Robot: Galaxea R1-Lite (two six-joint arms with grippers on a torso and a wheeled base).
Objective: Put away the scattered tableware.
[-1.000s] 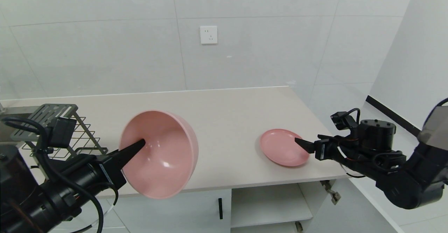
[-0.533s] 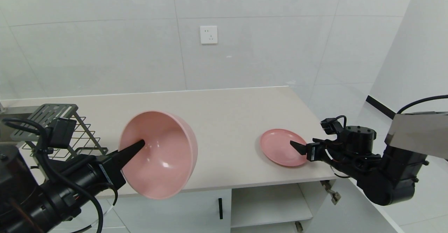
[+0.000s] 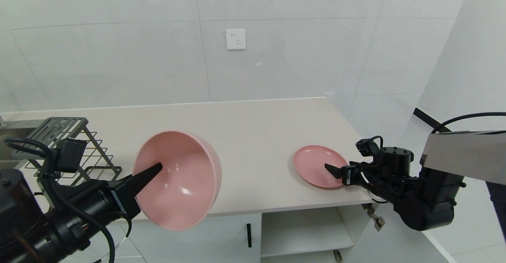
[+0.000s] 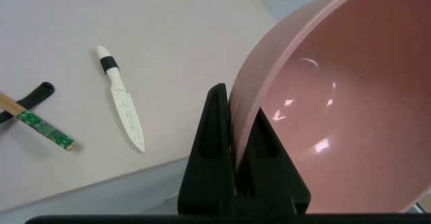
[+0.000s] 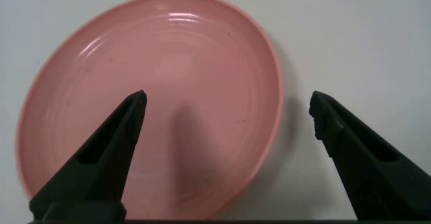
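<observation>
The plate (image 3: 316,164) lies flat on the desk (image 3: 257,136) near its front right corner, straight ahead of the right end effector (image 3: 332,170), which is by far the nearer one. Its fingers are spread: in the right wrist view one hangs over the plate's face and the other over bare desk, with the rim between them. The next move likely depends on bringing that rim into the gap. The left end effector (image 3: 152,168) pinches the rim of a tilted bowl (image 3: 185,176), held above the desk's front edge.
</observation>
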